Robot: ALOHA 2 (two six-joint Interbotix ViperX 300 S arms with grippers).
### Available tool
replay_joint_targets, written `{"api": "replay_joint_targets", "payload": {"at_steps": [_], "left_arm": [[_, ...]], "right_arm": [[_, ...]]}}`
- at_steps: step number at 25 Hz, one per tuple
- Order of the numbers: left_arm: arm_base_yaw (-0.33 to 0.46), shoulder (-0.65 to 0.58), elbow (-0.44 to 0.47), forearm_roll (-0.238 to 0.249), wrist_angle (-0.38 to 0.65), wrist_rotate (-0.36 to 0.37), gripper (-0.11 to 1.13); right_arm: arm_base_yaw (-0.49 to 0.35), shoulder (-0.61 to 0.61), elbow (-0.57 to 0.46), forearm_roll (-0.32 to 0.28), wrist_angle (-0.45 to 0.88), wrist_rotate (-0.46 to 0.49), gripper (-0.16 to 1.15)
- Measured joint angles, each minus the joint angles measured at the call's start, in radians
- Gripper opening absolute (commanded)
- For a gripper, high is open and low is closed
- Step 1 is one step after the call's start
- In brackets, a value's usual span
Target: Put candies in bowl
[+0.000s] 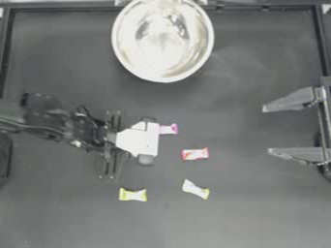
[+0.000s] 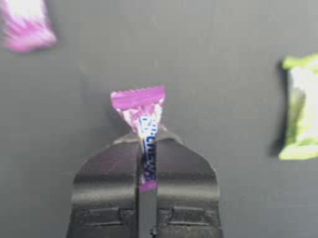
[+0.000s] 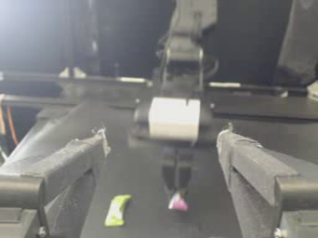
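The left gripper (image 2: 147, 158) has its two dark jaws pressed together on the purple candy (image 2: 142, 122), which stands on edge between them with one fanned wrapper end sticking out past the fingertips. In the top view the left gripper (image 1: 150, 140) sits left of the table's middle, its white wrist block hiding the purple sweet from above. The right wrist view shows that gripper pointing down, with the purple candy (image 3: 178, 202) pinched at its tips close to the table surface; whether the sweet touches the table cannot be told.

Just beside the left gripper, on its far right corner, lies the pink candy (image 1: 169, 129). A little to the right and slightly nearer lies the red-orange candy (image 1: 194, 154). Nearer still are the two yellow-green ones: the right yellow-green candy (image 1: 195, 189), lying at a slant, and the left yellow-green candy (image 1: 132, 194), lying level.

The bowl (image 1: 128, 58) stands at the far edge of the dark table (image 1: 58, 63), near the middle, well apart from all the candies, and no candy shows inside it.

The right gripper (image 1: 282, 130) waits at the right side of the table with its jaws spread wide apart, holding nothing.
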Motion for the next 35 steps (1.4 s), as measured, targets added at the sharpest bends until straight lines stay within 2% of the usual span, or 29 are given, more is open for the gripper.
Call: {"api": "replay_joint_targets", "payload": {"at_steps": [7,15,19,25,28,35], "left_arm": [[0.041,-0.202,-0.003,0.097,-0.049,0.002,0.23],[0.229,-0.230,-0.037,0.216,-0.196,0.002,0.23],[0.321,-0.190,-0.067,0.236,-0.253,0.000,0.23],[0.436,-0.054,-0.150,0.267,-0.282,0.000,0.22],[0.472,0.018,-0.196,0.288,-0.282,0.011,0.22],[0.522,0.152,-0.299,0.291,-0.284,0.035,0.22]], "right_arm": [[0.000,0.000,0.000,0.000,0.000,0.002,1.00],[0.000,0.000,-0.002,0.014,0.000,0.002,1.00],[0.002,0.000,0.000,0.017,0.000,0.002,1.00],[0.000,0.000,0.000,0.017,0.000,0.002,1.00],[0.000,0.002,-0.002,0.017,0.000,0.002,1.00],[0.000,0.000,0.005,0.017,0.000,0.002,1.00]]}}
